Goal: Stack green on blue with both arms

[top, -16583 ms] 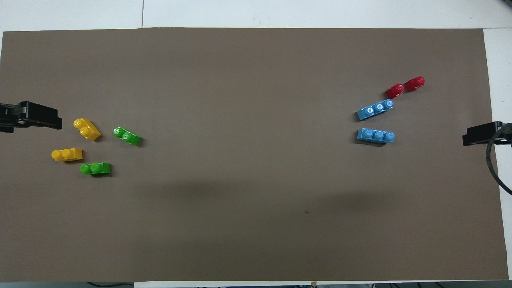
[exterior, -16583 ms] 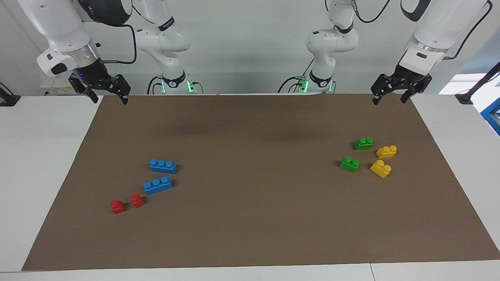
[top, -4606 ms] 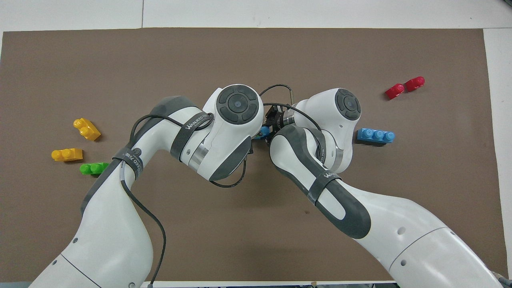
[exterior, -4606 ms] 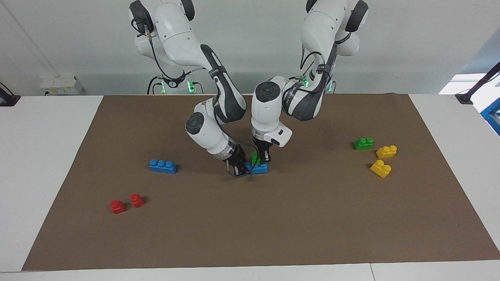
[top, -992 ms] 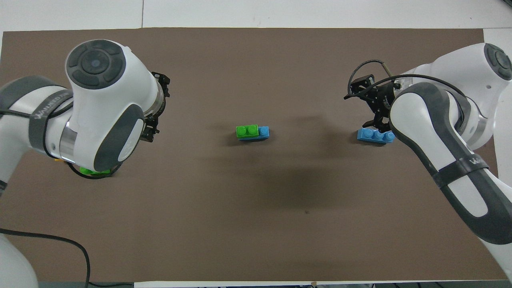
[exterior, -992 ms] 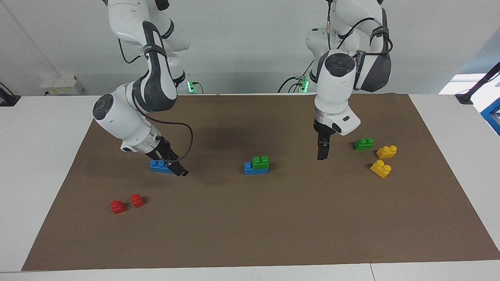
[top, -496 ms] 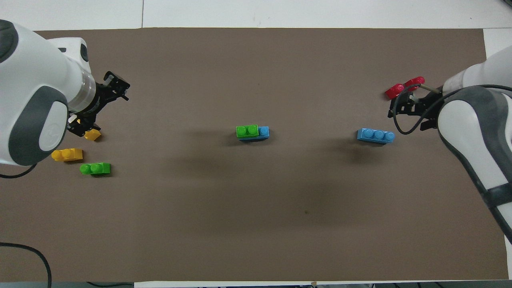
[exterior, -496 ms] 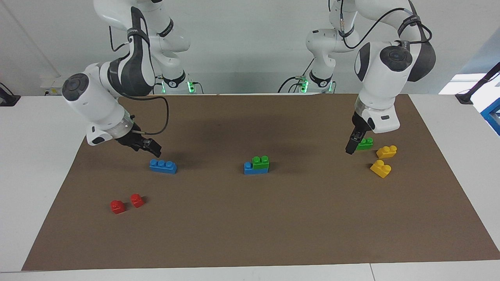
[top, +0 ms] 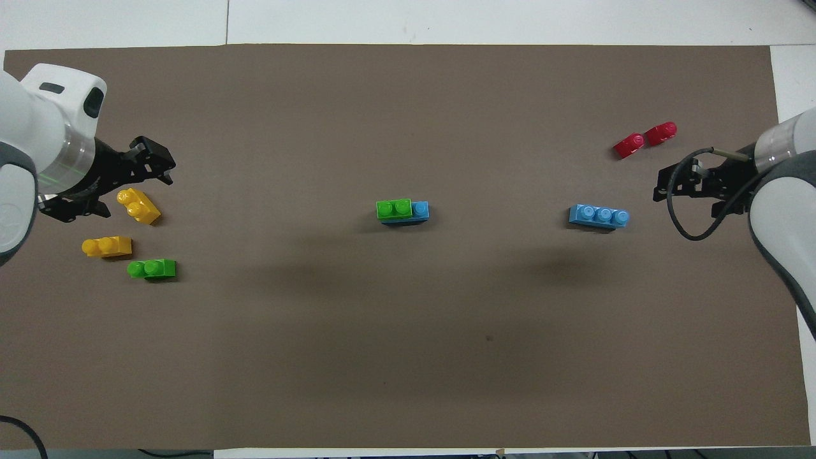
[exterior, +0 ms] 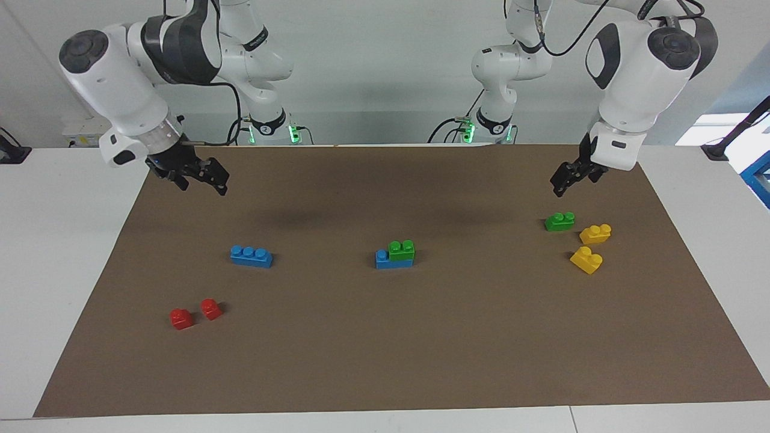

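A wide brown mat (exterior: 385,337) covered most of the white surface (exterior: 54,252), and a pale wall stood at the robots' end of it. In the middle of the mat a green brick (exterior: 401,250) (top: 394,208) sat on top of a blue brick (exterior: 382,260) (top: 420,210), pressed on the end toward the left arm, so that one blue stud was free at the end toward the right arm. A second blue brick (exterior: 251,256) (top: 598,217) lay flat toward the right arm's end of the mat, and two small red bricks (exterior: 195,314) (top: 645,139) lay close together farther from the robots than it. Toward the left arm's end a second green brick (exterior: 559,221) (top: 152,269) lay near two yellow bricks (exterior: 591,246) (top: 122,224). The left gripper (exterior: 568,178) (top: 121,185) hung in the air over the mat, near the middle of the left arm's end; its jaws stood apart and held nothing. The right gripper (exterior: 200,176) (top: 677,185) hung over the mat's edge at the right arm's end, and its jaws also stood apart and empty. No gripper touched any brick.
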`<control>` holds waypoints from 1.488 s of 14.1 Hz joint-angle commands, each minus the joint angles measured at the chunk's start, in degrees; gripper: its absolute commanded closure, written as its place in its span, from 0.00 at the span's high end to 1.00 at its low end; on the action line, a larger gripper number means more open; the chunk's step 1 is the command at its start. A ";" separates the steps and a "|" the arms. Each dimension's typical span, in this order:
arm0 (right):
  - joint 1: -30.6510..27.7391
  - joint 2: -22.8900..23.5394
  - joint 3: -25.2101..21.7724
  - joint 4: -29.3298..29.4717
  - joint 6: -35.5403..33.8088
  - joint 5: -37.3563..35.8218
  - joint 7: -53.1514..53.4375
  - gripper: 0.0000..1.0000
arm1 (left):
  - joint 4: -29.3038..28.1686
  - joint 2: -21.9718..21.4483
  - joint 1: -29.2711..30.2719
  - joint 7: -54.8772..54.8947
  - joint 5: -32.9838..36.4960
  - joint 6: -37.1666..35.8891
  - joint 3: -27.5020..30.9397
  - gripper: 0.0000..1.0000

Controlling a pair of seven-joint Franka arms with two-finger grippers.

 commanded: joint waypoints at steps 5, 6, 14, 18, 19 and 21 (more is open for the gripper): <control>-0.65 0.23 0.21 6.66 -8.70 -1.02 -4.85 1.00 | -1.74 -5.24 1.11 4.44 -1.64 -1.70 -0.04 1.00; -0.74 0.41 0.21 6.93 -9.14 -1.02 -5.20 1.00 | -1.48 -5.34 1.29 5.92 -1.64 -2.22 -0.04 1.00; -0.92 0.41 0.12 6.85 -8.44 -1.11 -5.11 1.00 | 0.19 -5.34 2.35 7.97 -6.47 -6.28 0.40 1.00; -0.92 0.41 0.12 6.85 -8.62 -1.11 -5.20 1.00 | -0.08 -5.34 1.73 7.17 -6.83 -4.34 1.02 1.00; -0.92 0.41 0.12 6.85 -8.62 -1.11 -5.20 1.00 | -0.08 -5.34 1.55 7.17 -6.83 -4.08 1.02 1.00; -0.74 0.32 0.12 6.67 -8.62 -1.46 -5.11 1.00 | 0.01 -5.34 1.64 7.17 -6.83 -3.81 1.11 1.00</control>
